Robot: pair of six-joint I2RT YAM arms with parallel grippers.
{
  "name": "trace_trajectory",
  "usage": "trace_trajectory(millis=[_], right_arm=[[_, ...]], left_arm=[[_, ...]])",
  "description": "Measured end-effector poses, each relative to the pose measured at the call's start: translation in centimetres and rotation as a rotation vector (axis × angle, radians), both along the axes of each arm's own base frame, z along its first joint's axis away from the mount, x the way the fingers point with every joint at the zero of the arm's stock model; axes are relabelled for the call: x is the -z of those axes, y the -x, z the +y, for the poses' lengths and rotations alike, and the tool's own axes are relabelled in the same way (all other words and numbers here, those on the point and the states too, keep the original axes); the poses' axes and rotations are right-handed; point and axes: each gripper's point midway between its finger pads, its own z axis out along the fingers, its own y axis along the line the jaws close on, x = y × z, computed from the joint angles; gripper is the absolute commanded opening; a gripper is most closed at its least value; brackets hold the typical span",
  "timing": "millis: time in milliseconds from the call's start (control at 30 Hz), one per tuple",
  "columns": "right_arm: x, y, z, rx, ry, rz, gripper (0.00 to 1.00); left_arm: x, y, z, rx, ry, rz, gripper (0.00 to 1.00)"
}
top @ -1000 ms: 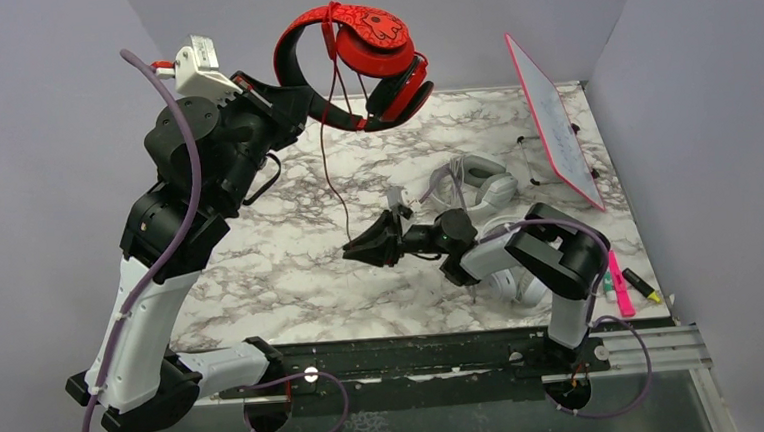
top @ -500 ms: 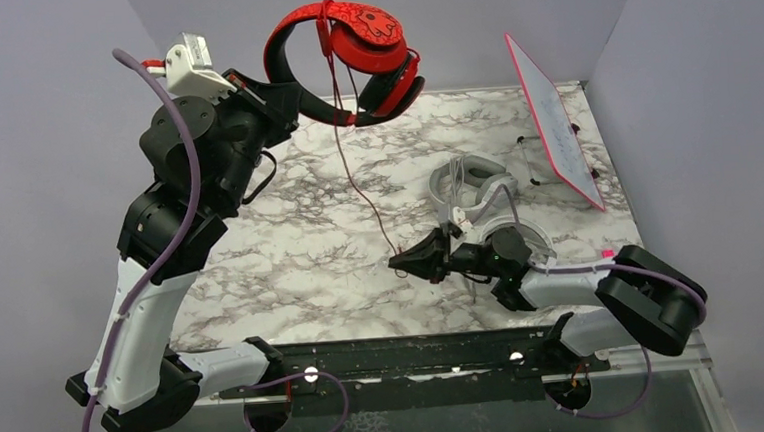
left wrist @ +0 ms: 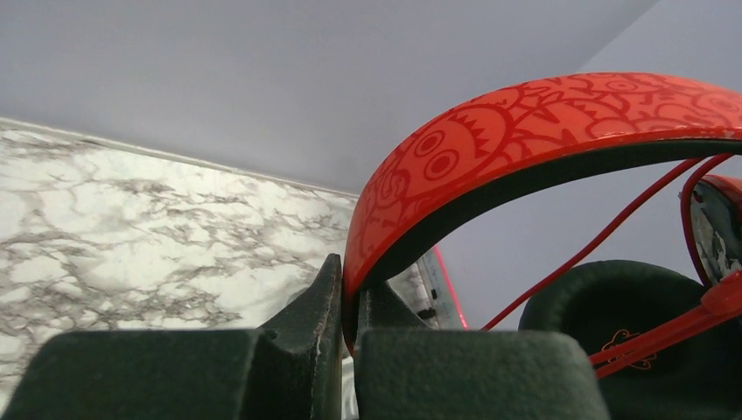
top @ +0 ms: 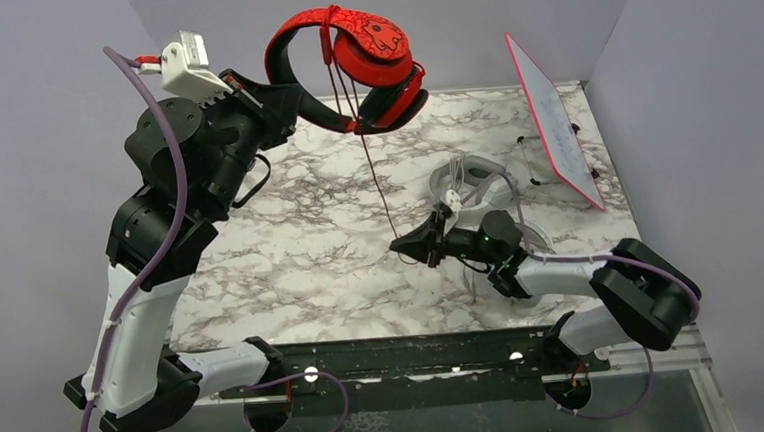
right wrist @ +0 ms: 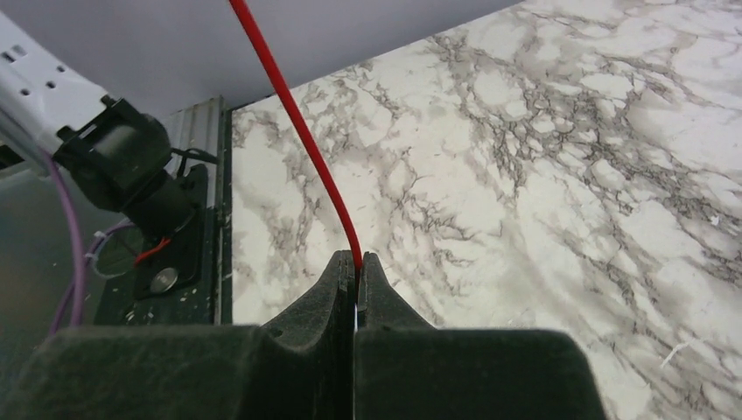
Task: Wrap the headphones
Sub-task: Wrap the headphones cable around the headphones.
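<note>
The red-and-black headphones hang high over the back of the marble table, and my left gripper is shut on the headband. The jaws pinch the band near its middle. Its red cable loops over the band and runs down to my right gripper, which is shut on it low above the table. In the right wrist view the cable enters the closed fingertips. A white-silver headset lies behind the right gripper. A light grey one is partly hidden under the right arm.
A red-framed whiteboard leans against the right wall at the back. Grey walls close in the table on three sides. The black rail with the arm bases runs along the near edge.
My right gripper closed on the red cable and moved right, drawing the cable with it. The left arm shifted slightly, still holding the headphones high.
</note>
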Motion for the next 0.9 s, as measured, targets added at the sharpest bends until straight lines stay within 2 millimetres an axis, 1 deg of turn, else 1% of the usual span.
trace_trajectory(millis=[33,167,233,300,400,433,533,567,633,667,700,733,800,833,867,900], right_arm=[[1.0,-0.7,0.6,-0.001,0.023,0.025,0.01],[1.4,-2.9,2.8,-0.019,0.027,0.04,0.01],[1.9,-3.8,2.9,-0.009,0.024,0.059,0.01],[2.4,-5.4,2.1,0.026,0.019,0.086,0.01],[2.5,-9.4,0.0,0.113,0.006,0.12,0.01],[2.3,-10.8,-0.9,0.141,0.004,0.125,0.01],[0.8,-14.9,-2.8,0.213,0.016,0.126,0.01],[-0.1,-16.3,-3.3,0.235,0.024,0.117,0.01],[-1.8,-18.3,-3.6,0.254,0.048,0.092,0.01],[-2.8,-19.1,-3.6,0.255,0.061,0.079,0.01],[-3.7,-19.6,-3.4,0.253,0.077,0.069,0.01],[-4.6,-20.2,-3.2,0.251,0.093,0.063,0.01],[-6.4,-21.3,-2.7,0.244,0.121,0.056,0.01],[-7.3,-21.8,-2.4,0.239,0.133,0.054,0.01],[-8.0,-22.2,-2.2,0.238,0.147,0.057,0.01],[-8.7,-22.6,-2.1,0.237,0.163,0.066,0.01]], left_arm=[[0.0,0.1,-0.4,0.019,0.008,0.003,0.0],[0.2,0.8,-2.0,0.11,0.034,0.025,0.0],[0.7,1.1,-2.7,0.15,0.034,0.047,0.0],[1.6,1.4,-3.3,0.184,0.026,0.084,0.0],[3.7,2.0,-3.8,0.22,0.0,0.154,0.0],[4.8,2.3,-3.9,0.231,-0.019,0.191,0.0],[7.7,3.3,-3.4,0.241,-0.08,0.293,0.0],[8.9,3.7,-3.1,0.24,-0.112,0.331,0.0],[11.7,4.8,-2.1,0.236,-0.182,0.413,0.0],[13.5,5.6,-1.2,0.229,-0.243,0.467,0.0],[14.5,5.9,-0.7,0.223,-0.275,0.495,0.0],[16.1,6.4,0.0,0.216,-0.336,0.537,0.0],[18.8,7.0,1.1,0.201,-0.421,0.605,0.0],[19.8,7.0,1.6,0.191,-0.458,0.628,0.0],[21.1,6.7,2.2,0.165,-0.511,0.655,0.0],[22.0,6.4,2.6,0.141,-0.543,0.674,0.0]])
